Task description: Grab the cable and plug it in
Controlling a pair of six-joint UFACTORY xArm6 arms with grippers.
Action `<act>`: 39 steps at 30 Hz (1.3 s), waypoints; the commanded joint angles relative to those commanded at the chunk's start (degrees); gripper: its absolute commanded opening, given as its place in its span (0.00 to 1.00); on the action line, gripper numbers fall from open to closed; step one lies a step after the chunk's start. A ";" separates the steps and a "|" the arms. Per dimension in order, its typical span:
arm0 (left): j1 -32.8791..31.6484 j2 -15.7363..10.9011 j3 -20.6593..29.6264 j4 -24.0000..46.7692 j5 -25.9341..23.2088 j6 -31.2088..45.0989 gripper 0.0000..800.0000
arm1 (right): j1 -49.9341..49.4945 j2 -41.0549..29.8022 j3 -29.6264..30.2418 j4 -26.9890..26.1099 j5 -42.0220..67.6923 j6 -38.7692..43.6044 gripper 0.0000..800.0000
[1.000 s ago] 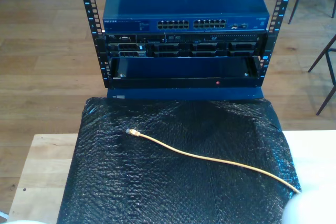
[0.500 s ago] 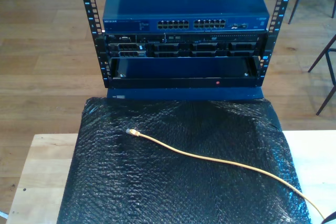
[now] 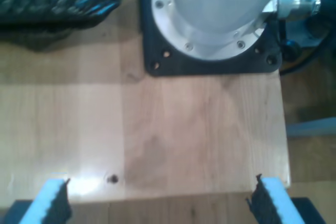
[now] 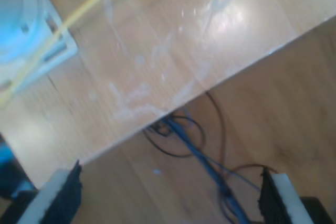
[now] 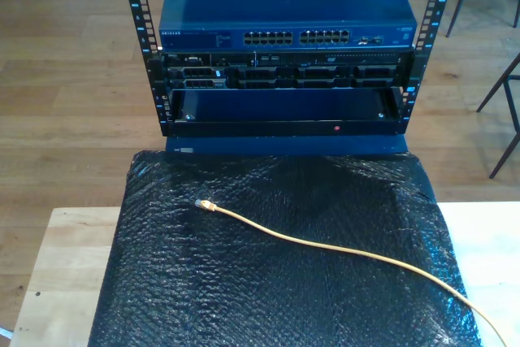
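On the black bubble wrap (image 5: 276, 282) lies the cable (image 5: 325, 245); both grippers' fingers (image 3: 55, 203) spread, ungrasping.

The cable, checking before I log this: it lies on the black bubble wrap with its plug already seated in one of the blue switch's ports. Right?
Not quite. The cable does lie on the black bubble wrap, but the exterior view shows its plug resting loose on the wrap, well short of the blue switch and not in any port.
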 joint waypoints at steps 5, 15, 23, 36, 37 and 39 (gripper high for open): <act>-4.92 0.00 -3.08 -1.58 0.44 -5.71 1.00 | 2.11 0.70 -3.16 6.51 4.66 3.34 0.99; -14.33 0.09 -8.09 -3.60 5.45 -16.88 1.00 | 6.33 -2.37 -6.07 14.24 8.62 10.55 1.00; -20.57 1.67 -8.97 -6.24 6.51 -24.26 1.00 | 10.99 -6.51 -6.07 17.93 8.62 16.35 0.99; -25.58 4.31 -9.58 -10.55 6.24 -31.91 1.00 | 15.38 -13.54 -3.34 27.16 8.62 24.09 0.95; -25.67 4.57 -9.58 -10.90 6.24 -32.26 1.00 | 15.47 -14.07 -2.99 28.22 8.62 24.18 0.96; -25.93 5.10 -9.76 -11.96 6.15 -32.88 1.00 | 15.38 -15.03 -2.73 29.54 8.62 24.18 0.96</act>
